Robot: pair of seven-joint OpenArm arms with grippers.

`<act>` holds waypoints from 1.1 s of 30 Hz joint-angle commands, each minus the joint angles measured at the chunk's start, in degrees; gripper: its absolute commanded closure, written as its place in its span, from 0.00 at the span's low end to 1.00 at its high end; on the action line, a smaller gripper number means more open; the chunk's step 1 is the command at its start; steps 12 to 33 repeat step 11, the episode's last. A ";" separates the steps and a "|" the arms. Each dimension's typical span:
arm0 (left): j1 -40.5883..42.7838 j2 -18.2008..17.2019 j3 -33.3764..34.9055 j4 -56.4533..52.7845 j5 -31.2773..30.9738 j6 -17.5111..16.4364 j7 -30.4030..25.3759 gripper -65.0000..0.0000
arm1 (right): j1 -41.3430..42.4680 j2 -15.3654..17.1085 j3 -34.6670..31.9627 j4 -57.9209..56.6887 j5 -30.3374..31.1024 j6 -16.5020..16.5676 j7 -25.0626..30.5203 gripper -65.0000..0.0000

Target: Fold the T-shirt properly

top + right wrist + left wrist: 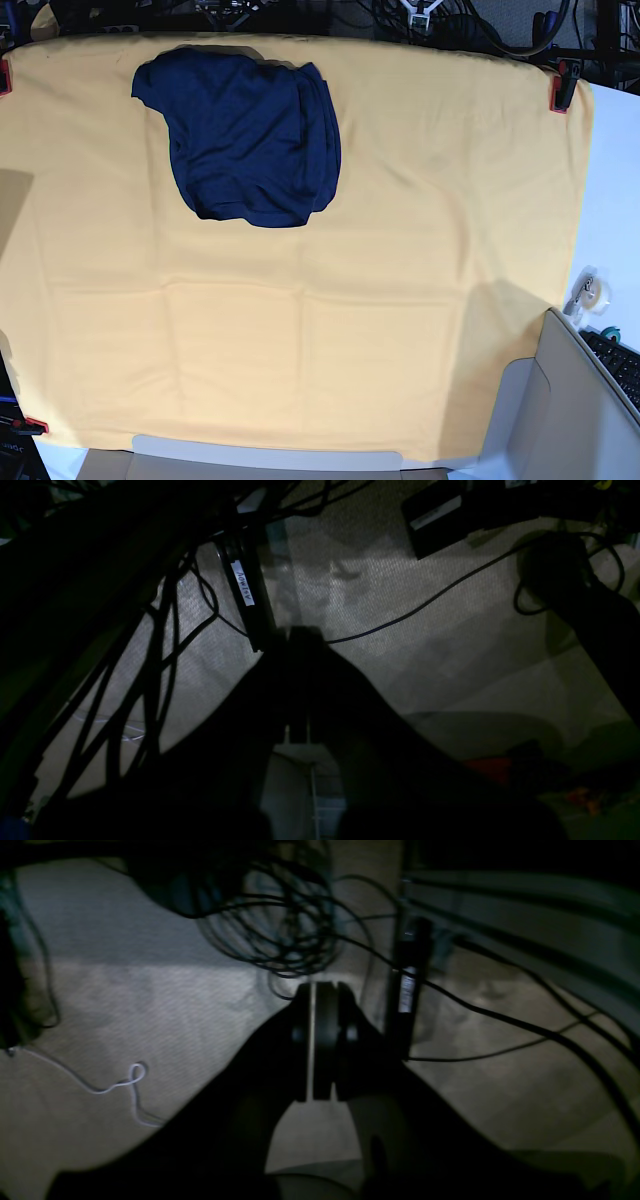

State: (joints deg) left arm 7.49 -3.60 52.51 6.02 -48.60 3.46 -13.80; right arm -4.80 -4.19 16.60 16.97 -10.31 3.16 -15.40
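One label can be read. In the right wrist view, a narrow white strip [243, 583] runs lengthwise down a slim black bar [248, 600] that slants above the carpeted floor; its handwritten characters look like "ASIMOV", though the dim light leaves the middle letters unsure. In the left wrist view a similar white strip [407, 990] sits on an upright black bar [409, 985], too blurred to read. The base view shows only tiny white writing on the black object at the bottom left corner.
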 commanded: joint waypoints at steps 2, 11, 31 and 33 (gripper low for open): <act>0.29 0.21 0.10 0.00 -0.06 0.18 -0.66 1.00 | 0.45 -0.17 -0.12 0.13 0.15 0.05 0.06 1.00; 0.29 1.09 0.02 -0.09 -0.15 0.18 -0.66 1.00 | 1.41 -0.34 -0.12 0.04 0.33 0.05 0.06 1.00; 0.29 1.09 0.02 -0.09 -0.15 0.18 -0.66 1.00 | 1.41 -0.34 -0.12 0.04 0.33 0.05 0.06 1.00; 0.29 1.09 0.02 -0.09 -0.15 0.18 -0.66 1.00 | 1.41 -0.34 -0.12 0.04 0.33 0.05 0.06 1.00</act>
